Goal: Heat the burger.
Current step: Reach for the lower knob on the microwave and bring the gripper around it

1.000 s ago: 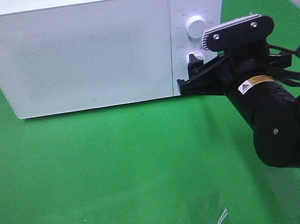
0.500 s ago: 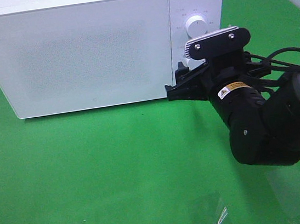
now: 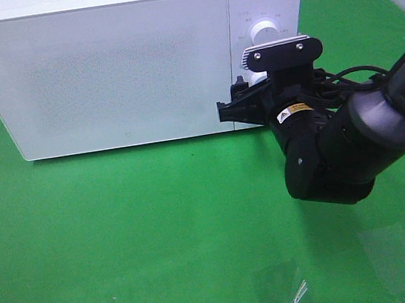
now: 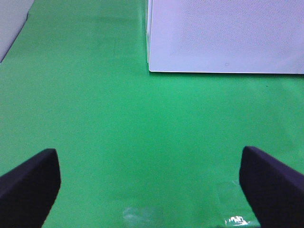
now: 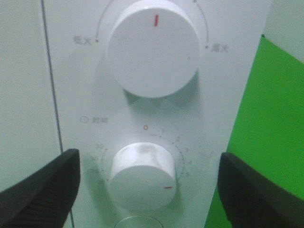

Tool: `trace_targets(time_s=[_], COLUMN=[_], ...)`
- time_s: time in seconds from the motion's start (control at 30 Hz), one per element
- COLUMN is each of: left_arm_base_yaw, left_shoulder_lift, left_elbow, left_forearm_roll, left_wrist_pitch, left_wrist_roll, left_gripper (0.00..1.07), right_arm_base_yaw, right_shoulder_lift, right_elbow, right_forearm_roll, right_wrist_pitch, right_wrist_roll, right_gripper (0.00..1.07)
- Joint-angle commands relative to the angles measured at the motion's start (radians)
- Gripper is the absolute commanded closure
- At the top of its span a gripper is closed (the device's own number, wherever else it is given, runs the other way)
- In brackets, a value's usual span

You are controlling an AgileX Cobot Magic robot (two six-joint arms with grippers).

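The burger is out of view. A white microwave (image 3: 102,67) stands at the back of the green table with its door shut. My right gripper (image 3: 244,95) is up against its control panel. In the right wrist view the right gripper (image 5: 149,164) is open, one black finger (image 5: 42,190) on each side of the lower timer knob (image 5: 142,173), clear of it. The knob's red mark points away from zero. Above it sits the upper power knob (image 5: 153,47), (image 3: 265,30). My left gripper (image 4: 149,164) is open over bare green cloth, holding nothing.
The microwave's front lower corner (image 4: 223,33) shows ahead of the left gripper. A shiny strip of clear tape (image 3: 296,296), (image 4: 235,219) lies on the green cloth (image 3: 123,229) near the table's front edge.
My right arm has swung left along the microwave's control panel, and its gripper now sits further left at the lower knob. The jaws stay equally wide. The left side shows no change.
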Motion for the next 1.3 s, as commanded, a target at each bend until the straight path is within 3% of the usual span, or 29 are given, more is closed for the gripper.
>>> trace_targets(time_s=[0.03, 0.53, 0.9, 0.97, 1.0, 1.03, 1.07, 1.1, 1.13, 1.17, 1.27, 1.3], left_arm_base_yaw=[0.001, 0.001, 0.001, 0.001, 0.001, 0.001, 0.001, 0.001, 0.001, 0.001, 0.001, 0.001], left_shoulder_lift=[-0.014, -0.004, -0.004, -0.004, -0.004, -0.004, -0.004, -0.004, -0.004, -0.004, -0.004, -0.004], left_elbow=[0.004, 0.004, 0.004, 0.004, 0.004, 0.004, 0.004, 0.004, 0.004, 0.004, 0.004, 0.004], left_forearm_roll=[-0.008, -0.008, -0.008, -0.008, -0.008, -0.008, -0.008, -0.008, -0.008, -0.008, -0.008, -0.008], left_wrist_pitch=[-0.015, -0.015, -0.015, -0.015, -0.015, -0.015, -0.015, -0.015, -0.015, -0.015, -0.015, -0.015], left_wrist_roll=[0.002, 0.002, 0.002, 0.002, 0.002, 0.002, 0.002, 0.002, 0.002, 0.002, 0.002, 0.002], left_gripper=[0.12, 0.12, 0.12, 0.12, 0.12, 0.12, 0.12, 0.12, 0.12, 0.12, 0.12, 0.12], right_arm_base_yaw=[-0.013, -0.017, -0.015, -0.016, -0.016, -0.016, -0.016, -0.016, -0.016, -0.016, -0.016, -0.016], right_shoulder_lift=[0.012, 0.064, 0.057, 0.057, 0.057, 0.057, 0.057, 0.057, 0.057, 0.057, 0.057, 0.057], right_elbow=[-0.017, -0.073, -0.072, -0.072, -0.072, -0.072, -0.072, -0.072, -0.072, -0.072, -0.072, -0.072], right_forearm_roll=[-0.007, -0.017, -0.016, -0.014, -0.014, -0.014, -0.014, -0.013, -0.013, -0.013, -0.013, -0.013], right_wrist_pitch=[-0.052, -0.04, -0.067, -0.07, -0.07, -0.077, -0.077, -0.098, -0.098, -0.122, -0.129, -0.138], right_wrist_roll=[0.031, 0.035, 0.013, -0.003, -0.003, -0.013, -0.013, -0.027, -0.027, -0.03, -0.03, -0.03], right_gripper=[0.31, 0.31, 0.44, 0.56, 0.56, 0.65, 0.65, 0.77, 0.77, 0.89, 0.92, 1.0])
